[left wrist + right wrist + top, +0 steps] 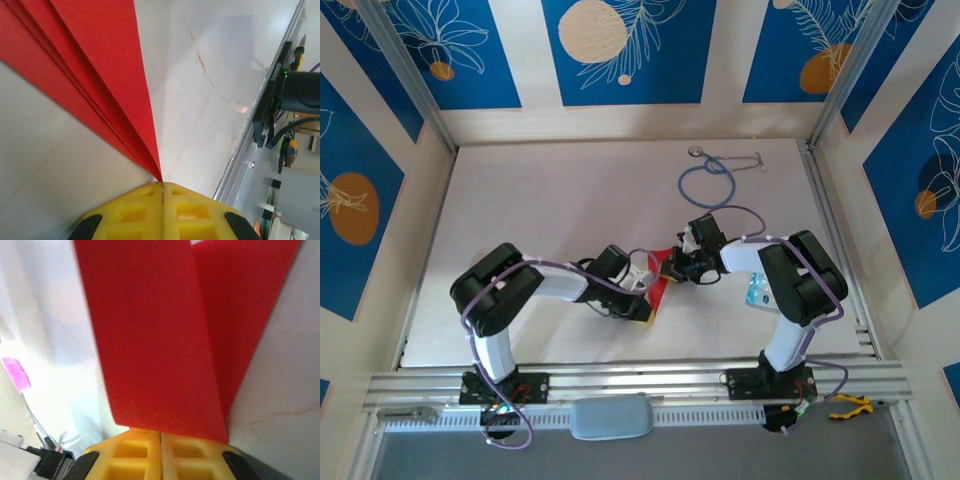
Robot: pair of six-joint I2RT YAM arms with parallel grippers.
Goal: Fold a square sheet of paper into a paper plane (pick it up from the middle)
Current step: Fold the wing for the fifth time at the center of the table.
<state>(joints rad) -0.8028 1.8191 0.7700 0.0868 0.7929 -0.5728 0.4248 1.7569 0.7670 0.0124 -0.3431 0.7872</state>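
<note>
Both arms bend inward, left hand (162, 189) and right hand (160, 435) pinched closed.

Overhead rear view; both wrist views close on red paper (90, 60)

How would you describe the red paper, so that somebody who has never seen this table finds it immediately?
On the white table, look at the middle of its near half. The folded red paper is pinched there between the left gripper and the right gripper. It is the only red thing on the table; the blue stethoscope lies farther back.
</note>
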